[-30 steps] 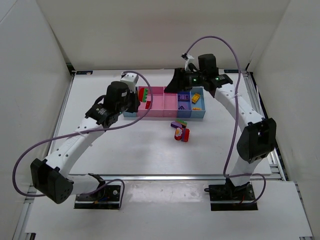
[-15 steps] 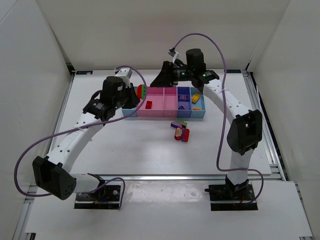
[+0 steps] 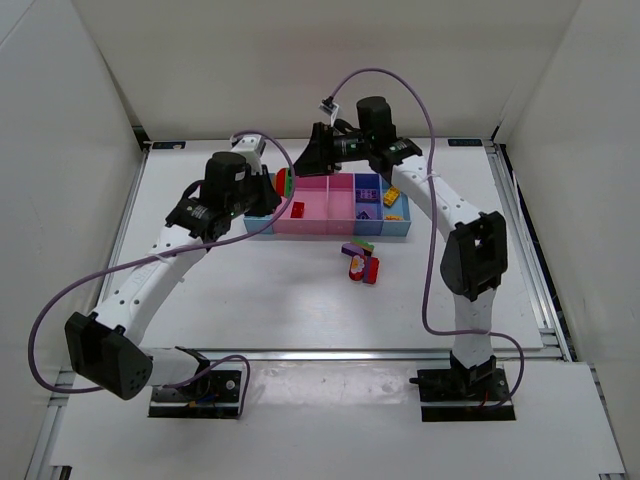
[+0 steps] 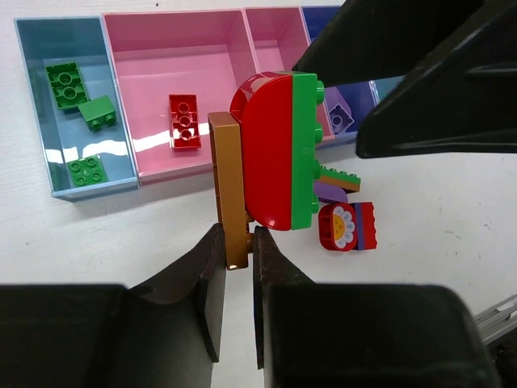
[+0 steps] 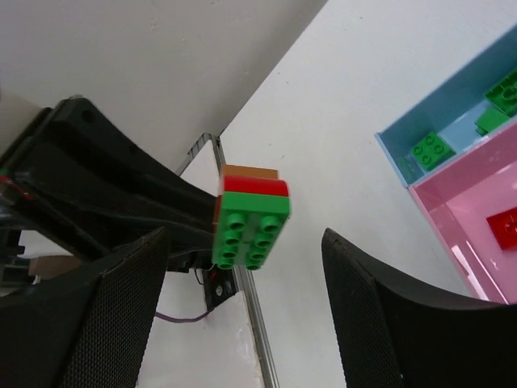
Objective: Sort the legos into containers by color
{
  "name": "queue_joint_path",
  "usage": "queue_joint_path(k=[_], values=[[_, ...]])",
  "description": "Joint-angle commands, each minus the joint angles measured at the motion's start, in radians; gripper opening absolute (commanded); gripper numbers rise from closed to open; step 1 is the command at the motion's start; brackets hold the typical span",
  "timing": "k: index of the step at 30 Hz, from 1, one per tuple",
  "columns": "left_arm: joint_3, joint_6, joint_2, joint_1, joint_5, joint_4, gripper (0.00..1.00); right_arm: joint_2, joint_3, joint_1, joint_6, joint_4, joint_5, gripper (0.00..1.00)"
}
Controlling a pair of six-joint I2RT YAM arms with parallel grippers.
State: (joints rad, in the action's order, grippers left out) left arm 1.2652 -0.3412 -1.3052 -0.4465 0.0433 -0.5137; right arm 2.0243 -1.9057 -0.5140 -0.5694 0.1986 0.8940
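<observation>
My left gripper (image 4: 236, 242) is shut on the orange plate (image 4: 229, 186) of a stack of joined legos. A red rounded brick (image 4: 266, 149) and a green brick (image 4: 305, 145) complete the stack, which hangs above the containers (image 3: 310, 228). My right gripper (image 5: 242, 315) is open, its fingers (image 5: 105, 323) spread either side of the stack's green brick (image 5: 252, 230) without touching it. In the top view the stack (image 3: 285, 182) sits between the left gripper (image 3: 274, 190) and the right gripper (image 3: 306, 168). The left light blue bin (image 4: 36, 105) holds green bricks (image 4: 66, 82). The wide pink bin (image 4: 161, 48) holds a red brick (image 4: 184, 121).
A small pile of loose legos (image 3: 360, 262) lies on the table in front of the bins, including a red flower brick (image 4: 346, 226). The dark blue bin (image 3: 368, 182) holds purple bricks and the right light blue bin (image 3: 402, 222) holds yellow and orange ones. White walls enclose the table.
My right arm has swung left from above the right-hand bins to the stack held by my left gripper. The left gripper has shifted slightly, still holding the stack.
</observation>
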Motion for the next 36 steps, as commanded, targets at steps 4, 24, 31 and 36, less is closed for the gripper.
queue_joint_path(k=[4,24,31,36], values=[[0.040,0.028,-0.003,0.003,0.007,0.034,0.10,0.017,-0.076,-0.021,0.017,-0.068,0.085,0.79],[0.054,0.041,-0.009,0.003,0.020,0.052,0.10,0.073,-0.095,-0.043,-0.004,-0.102,0.095,0.48],[0.036,0.019,-0.017,0.015,-0.075,0.052,0.10,0.033,-0.064,-0.037,0.022,-0.120,0.114,0.00],[0.040,-0.004,-0.043,0.080,-0.157,0.046,0.10,-0.056,0.054,0.009,0.028,-0.114,0.109,0.00]])
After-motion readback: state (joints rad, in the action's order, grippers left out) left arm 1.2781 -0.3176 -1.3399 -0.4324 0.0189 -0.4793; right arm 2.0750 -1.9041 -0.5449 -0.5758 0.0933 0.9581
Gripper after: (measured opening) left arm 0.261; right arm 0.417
